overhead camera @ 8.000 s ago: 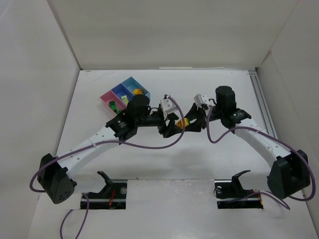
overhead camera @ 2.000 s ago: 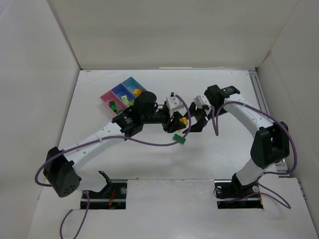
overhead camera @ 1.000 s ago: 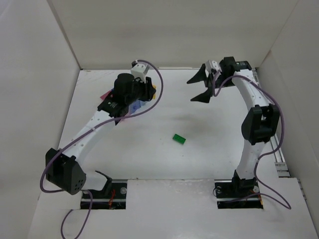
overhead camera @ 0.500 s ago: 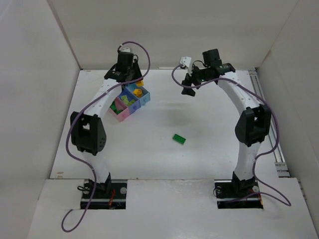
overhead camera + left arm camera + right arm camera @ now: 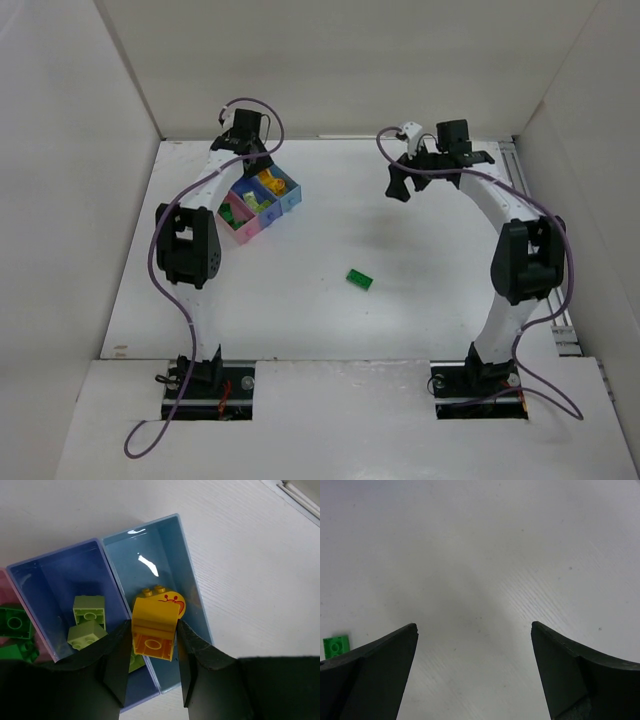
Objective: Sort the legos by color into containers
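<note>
Mostly, the sorting looks done: the left gripper (image 5: 152, 635) clamps a yellow brick (image 5: 154, 622) over a blue bin (image 5: 160, 550), lime bricks (image 5: 89, 611) and green bricks (image 5: 14, 623) sit in neighbouring bins, and the right gripper (image 5: 474, 625) hangs spread and empty, with a stray green brick (image 5: 359, 279) left on the table (image 5: 440, 290).

The left arm (image 5: 208, 187) and the right arm (image 5: 487, 197) are made of white tubes with chunky black joints. A thin purple cable (image 5: 150, 427) loops along each arm. At six o'clock in the top view are two small black bases (image 5: 205, 378). The fingers (image 5: 116, 672) are dull black, wide and pointed.
</note>
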Available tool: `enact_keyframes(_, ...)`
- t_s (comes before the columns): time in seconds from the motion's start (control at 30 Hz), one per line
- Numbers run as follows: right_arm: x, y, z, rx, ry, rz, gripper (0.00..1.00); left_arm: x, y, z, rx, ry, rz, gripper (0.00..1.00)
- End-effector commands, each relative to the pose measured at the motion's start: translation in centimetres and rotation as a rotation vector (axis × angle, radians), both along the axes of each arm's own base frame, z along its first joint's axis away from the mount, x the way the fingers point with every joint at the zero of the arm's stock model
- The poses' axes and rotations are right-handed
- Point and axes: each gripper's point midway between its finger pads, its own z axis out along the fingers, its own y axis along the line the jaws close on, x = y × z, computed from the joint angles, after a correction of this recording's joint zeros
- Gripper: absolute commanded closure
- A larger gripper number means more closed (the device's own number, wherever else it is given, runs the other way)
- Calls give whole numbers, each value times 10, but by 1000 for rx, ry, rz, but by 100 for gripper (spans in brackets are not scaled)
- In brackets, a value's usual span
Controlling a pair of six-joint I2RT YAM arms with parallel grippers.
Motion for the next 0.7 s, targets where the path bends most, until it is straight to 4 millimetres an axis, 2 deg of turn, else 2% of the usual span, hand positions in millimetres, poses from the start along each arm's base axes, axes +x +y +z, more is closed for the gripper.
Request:
enact_keyframes(0.0, 3, 7, 46, 31, -136, -46, 1, 9, 4, 17, -18, -40, 48, 81)
enact_keyframes(0.03, -1, 11, 44, 17, -134, -48, 1, 9, 4, 11, -15, -29, 48, 80)
enact_keyframes(0.07, -2, 8, 40, -14, -134, -75, 1, 12, 1, 16, -28, -39, 39, 80)
enact_keyframes(0.1, -10, 15, 29, -35, -114, -69, 1, 13, 6, 10, -25, -28, 48, 80)
enact_keyframes(0.17, -19, 16, 28, -82, -131, -83, 1, 13, 4, 4, -30, -15, 41, 80)
enact_keyframes(0.2, -30, 25, 18, -100, -112, -65, 1, 13, 4, 4, -30, -15, 41, 79)
enact_keyframes(0.23, -36, 28, 20, -106, -119, -60, 1, 15, 3, 5, -32, -24, 41, 79)
enact_keyframes(0.3, -46, 35, 17, -125, -129, -43, 1, 16, 7, 5, -33, -23, 37, 68)
enact_keyframes(0.33, -56, 41, 9, -140, -117, -27, 1, 15, 5, 5, -40, -21, 30, 63)
enact_keyframes(0.37, -62, 44, 12, -147, -126, -23, 1, 15, 5, 5, -40, -21, 30, 60)
enact_keyframes(0.4, -64, 44, 12, -168, -142, -37, 1, 14, 3, 11, -45, -28, 8, 49)
enact_keyframes(0.43, -74, 53, 4, -193, -139, -10, 1, 11, 2, 8, -51, -27, 2, 42)
enact_keyframes(0.47, -80, 56, 4, -209, -152, 3, 1, 12, 2, 11, -55, -45, 1, 37)
enact_keyframes(0.5, -81, 58, 0, -230, -159, -5, 1, 10, 1, 23, -60, -72, -12, 32)
enact_keyframes(0.53, -87, 62, 0, -235, -164, 6, 1, 7, 1, 21, -60, -70, -12, 24)
enact_keyframes(0.57, -97, 69, -9, -244, -146, 32, 1, 8, 1, 28, -63, -90, -13, 24)
enact_keyframes(0.63, -106, 72, -12, -229, -133, 30, 1, 5, 2, 36, -66, -103, -13, 23)
enact_keyframes(0.67, -113, 74, -23, -232, -114, 50, 1, 5, 2, 36, -59, -103, -19, 23)
